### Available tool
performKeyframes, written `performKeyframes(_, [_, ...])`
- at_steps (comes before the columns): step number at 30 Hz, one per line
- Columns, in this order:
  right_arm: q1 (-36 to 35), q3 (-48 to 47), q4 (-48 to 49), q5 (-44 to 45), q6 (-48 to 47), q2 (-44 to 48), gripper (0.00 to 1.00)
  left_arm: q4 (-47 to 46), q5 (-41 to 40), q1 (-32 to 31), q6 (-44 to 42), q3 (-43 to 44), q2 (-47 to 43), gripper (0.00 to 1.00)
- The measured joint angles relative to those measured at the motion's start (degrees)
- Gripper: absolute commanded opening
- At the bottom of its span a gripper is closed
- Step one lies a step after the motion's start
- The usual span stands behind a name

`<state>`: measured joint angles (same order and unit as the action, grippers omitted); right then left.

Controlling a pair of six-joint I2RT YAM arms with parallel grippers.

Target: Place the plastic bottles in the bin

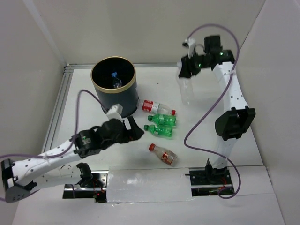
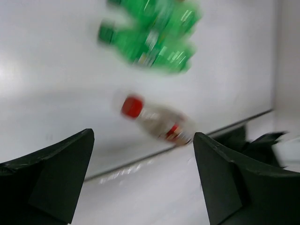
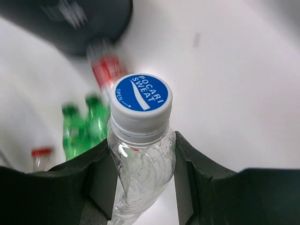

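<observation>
My right gripper (image 1: 188, 71) is shut on a clear bottle (image 1: 187, 92) with a blue cap and holds it off the table at the far right. In the right wrist view the bottle (image 3: 140, 140) is squeezed at the shoulder between my fingers (image 3: 101, 180). The dark bin (image 1: 113, 84) stands at the far left with a bottle (image 1: 116, 81) inside. On the table lie a red-labelled bottle (image 1: 151, 106), two green bottles (image 1: 163, 119) (image 1: 158, 131) and a red-capped bottle (image 1: 163, 154). My left gripper (image 1: 136, 129) is open and empty, left of the green bottles; the left wrist view shows the red-capped bottle (image 2: 157, 123) ahead.
White walls close the table on the left, back and right. A metal rail (image 1: 58, 105) runs along the left edge. The right arm's cable (image 1: 206, 112) loops over the table's right side. The bin also shows in the right wrist view (image 3: 89, 23).
</observation>
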<state>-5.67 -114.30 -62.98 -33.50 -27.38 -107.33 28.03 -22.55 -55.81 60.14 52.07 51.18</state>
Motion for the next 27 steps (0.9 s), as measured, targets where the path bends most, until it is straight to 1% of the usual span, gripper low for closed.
performKeyframes(2, [-0.76,-10.29,3.45,-4.31,0.31,-0.50,0.00,-0.09,2.82,-2.93,5.97,-6.60,1.44,1.00])
performKeyframes(3, [-1.49,-12.79,6.08,-6.32,1.11,-0.04,0.00,-0.13,4.17,-3.80,8.35,-9.05,2.12,1.00])
performKeyframes(4, [-2.62,-13.53,11.19,-8.66,2.32,1.14,0.00,-0.15,5.68,-4.24,11.04,-11.28,2.75,1.00])
performKeyframes(6, [-5.73,-11.87,21.57,-12.13,6.51,3.65,0.00,-0.98,7.87,-4.28,15.52,-13.42,4.04,1.00])
performKeyframes(8, [-9.86,-7.61,33.20,-13.31,10.62,5.77,0.00,-3.85,9.49,-4.26,19.78,-14.23,5.25,1.00])
performKeyframes(9, [-12.33,-7.26,37.00,-13.40,12.33,5.73,0.00,-6.03,10.16,-4.28,21.59,-14.69,5.90,1.00])
performKeyframes(11, [-16.81,-10.58,42.62,-13.99,15.43,2.34,0.00,-10.88,11.87,-4.28,25.35,-16.04,7.39,1.00])
performKeyframes(14, [-22.69,-19.65,49.13,-13.66,19.85,-6.08,0.00,-17.35,13.62,-4.24,30.51,-18.16,10.27,1.00])
performKeyframes(17, [-26.36,-22.73,53.27,-11.89,22.53,-11.87,0.01,-21.66,16.02,-4.07,34.75,-18.73,14.97,1.00])
performKeyframes(18, [-27.17,-22.73,53.81,-11.13,23.23,-13.07,0.04,-21.79,16.13,-4.04,34.86,-18.73,15.19,1.00])
performKeyframes(19, [-28.11,-22.73,54.31,-10.32,24.00,-14.27,0.11,-22.43,16.68,-3.96,36.15,-18.69,16.37,1.00])
performKeyframes(20, [-28.74,-22.73,54.82,-9.31,24.57,-15.41,0.30,-23.06,17.31,-3.93,36.70,-18.69,17.49,1.00])
performKeyframes(21, [-29.29,-22.73,55.28,-8.50,25.00,-16.35,0.81,-23.69,18.05,-3.91,37.75,-18.69,18.58,1.00])
performKeyframes(22, [-29.79,-22.73,55.41,-7.63,25.90,-17.18,1.00,-24.35,18.73,-3.91,38.34,-18.69,19.56,1.00])
performKeyframes(27, [-30.36,-21.84,54.95,-5.11,27.15,-19.08,1.00,-26.75,21.86,-3.91,40.92,-17.46,26.34,1.00])
